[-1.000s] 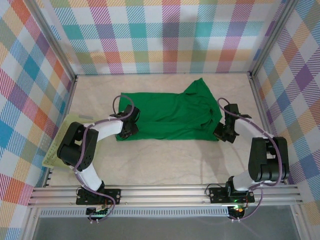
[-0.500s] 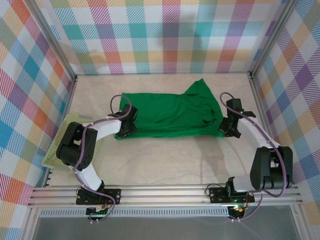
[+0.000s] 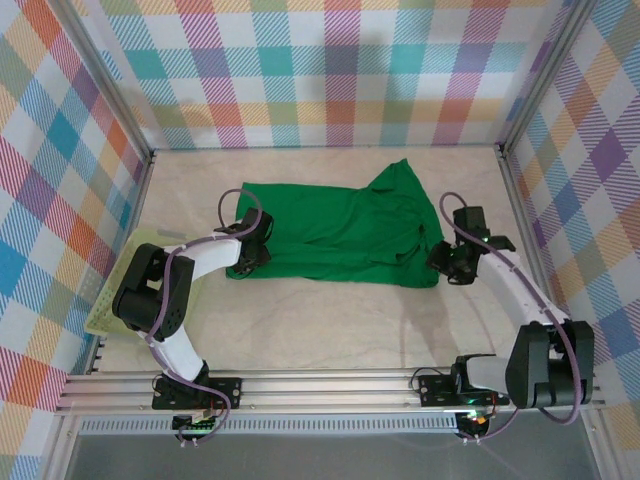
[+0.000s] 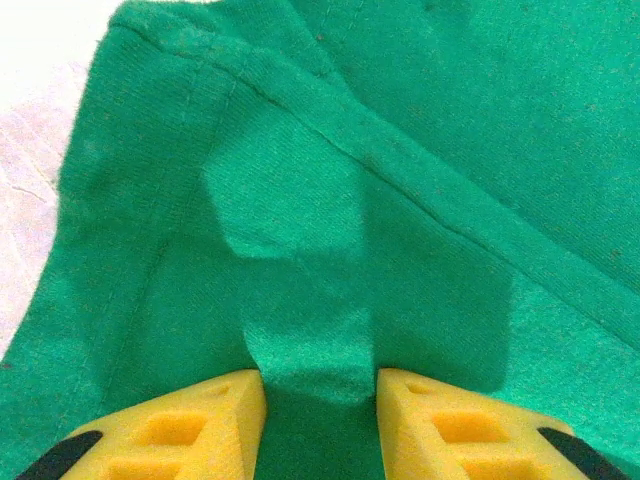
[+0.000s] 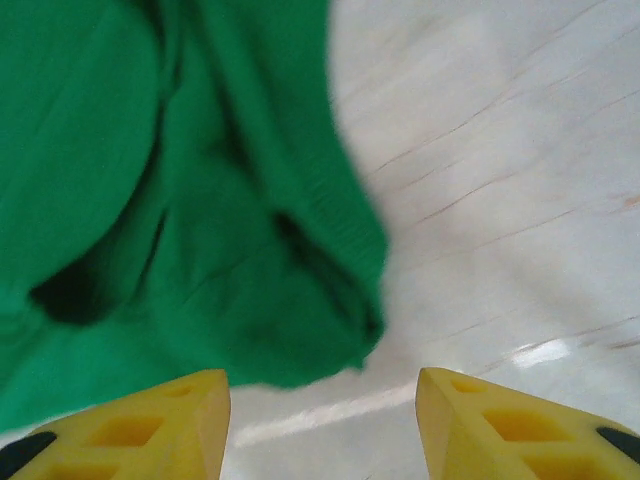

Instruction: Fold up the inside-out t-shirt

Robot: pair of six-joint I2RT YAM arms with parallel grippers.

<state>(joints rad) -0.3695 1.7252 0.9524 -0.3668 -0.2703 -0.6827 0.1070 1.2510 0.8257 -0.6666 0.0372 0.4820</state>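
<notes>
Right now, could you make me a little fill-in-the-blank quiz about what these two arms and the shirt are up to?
The t-shirt is bright ___ in colour.
The right tool stands ___, nothing between its fingers.
The left tool holds its fingers apart over the ___.
The mesh basket lies far out on the robot's ___ side.
Missing words: green; open; t-shirt; left.

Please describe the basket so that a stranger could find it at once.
Start at the table, at its left edge by the plaid wall. The basket lies there, partly under the left arm. It is pale yellow-green with small holes, unlike the bright green cloth t-shirt.
</notes>
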